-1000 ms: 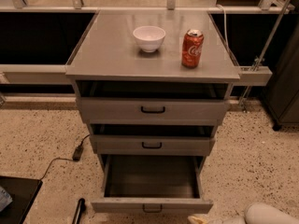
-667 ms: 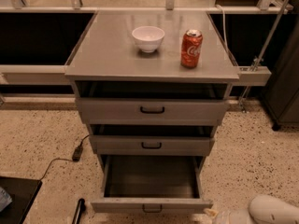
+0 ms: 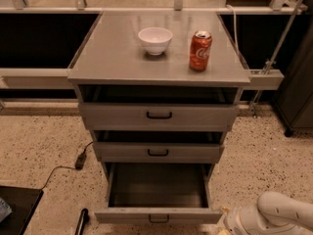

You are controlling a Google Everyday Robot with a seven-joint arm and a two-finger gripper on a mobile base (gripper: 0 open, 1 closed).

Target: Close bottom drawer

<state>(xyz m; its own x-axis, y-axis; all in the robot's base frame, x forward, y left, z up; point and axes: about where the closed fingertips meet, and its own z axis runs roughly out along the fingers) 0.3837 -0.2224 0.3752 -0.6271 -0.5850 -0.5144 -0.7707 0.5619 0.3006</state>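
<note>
Jaws open; gripper (image 3: 237, 223) low, just right of bottom drawer (image 3: 157, 214). Risk of skew, jamming if pushed off-centre.

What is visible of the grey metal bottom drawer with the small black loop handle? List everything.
The grey metal bottom drawer, lowest of three in the grey cabinet, stands pulled far out and level. Its deep plain tray shows bare walls and floor, nothing seen inside. A small black loop handle sits mid-front on its flat face, near the picture's bottom edge above the speckled floor. The robot's white gripper is low beside the front's right corner; contact cannot be told.
</note>
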